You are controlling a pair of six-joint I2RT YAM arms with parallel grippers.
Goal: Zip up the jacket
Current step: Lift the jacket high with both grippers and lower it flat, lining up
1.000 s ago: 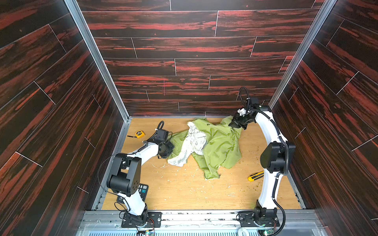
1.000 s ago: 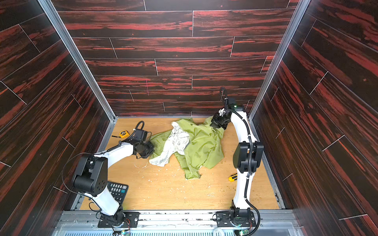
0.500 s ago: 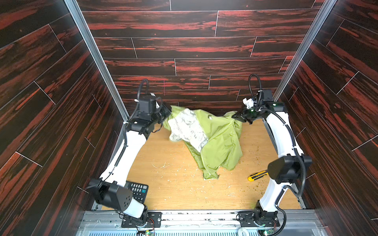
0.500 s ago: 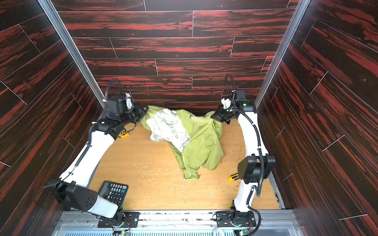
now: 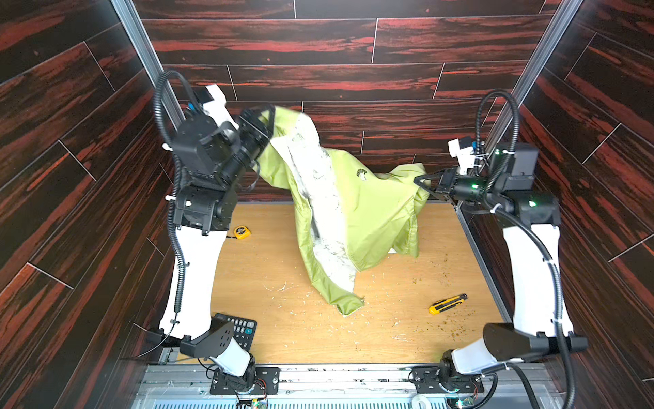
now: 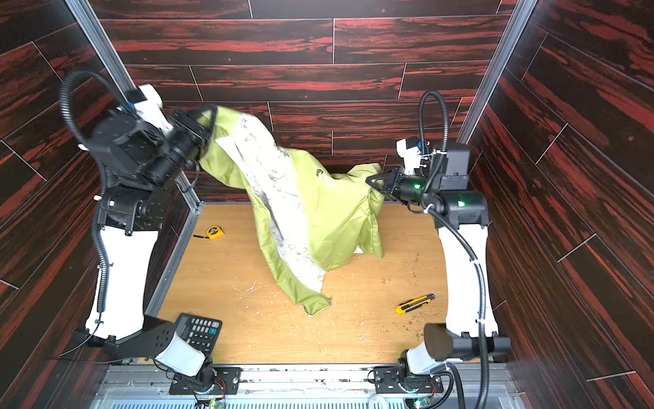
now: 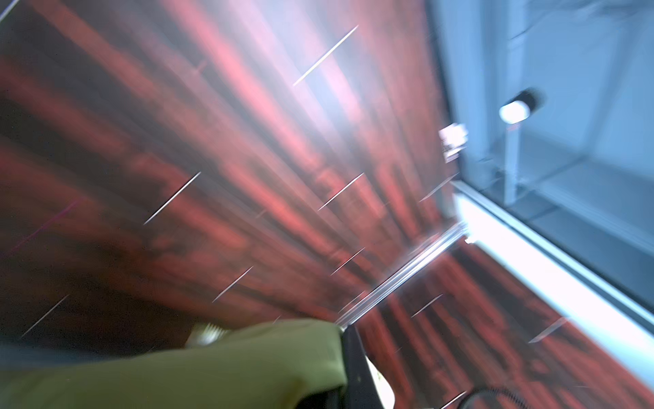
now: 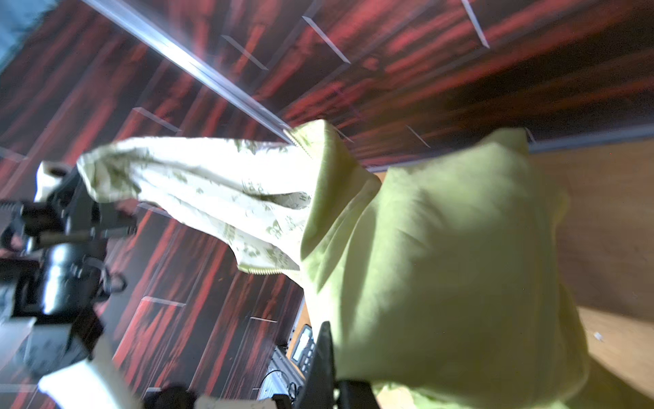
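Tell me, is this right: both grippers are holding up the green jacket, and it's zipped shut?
Not quite. The jacket isn't zipped shut: it hangs open, and both top views show its white lining between the front edges. The rest is right: the left gripper and the right gripper are both shut on the jacket and hold it up.

The left arm (image 5: 198, 279) and right arm (image 5: 531, 269) match: smooth white shell links between boxy and cylindrical black joint housings. A ribbed black conduit (image 5: 176, 248) runs along each, fastened with small clips. Green lights (image 5: 474, 186) glow on the right arm's black joints. The left pincer (image 5: 267, 120) and right pincer (image 5: 420, 180) are black, each backed by a white camera mount (image 5: 462, 154). Black base plates (image 5: 244, 380) show screws and thin coloured wires.
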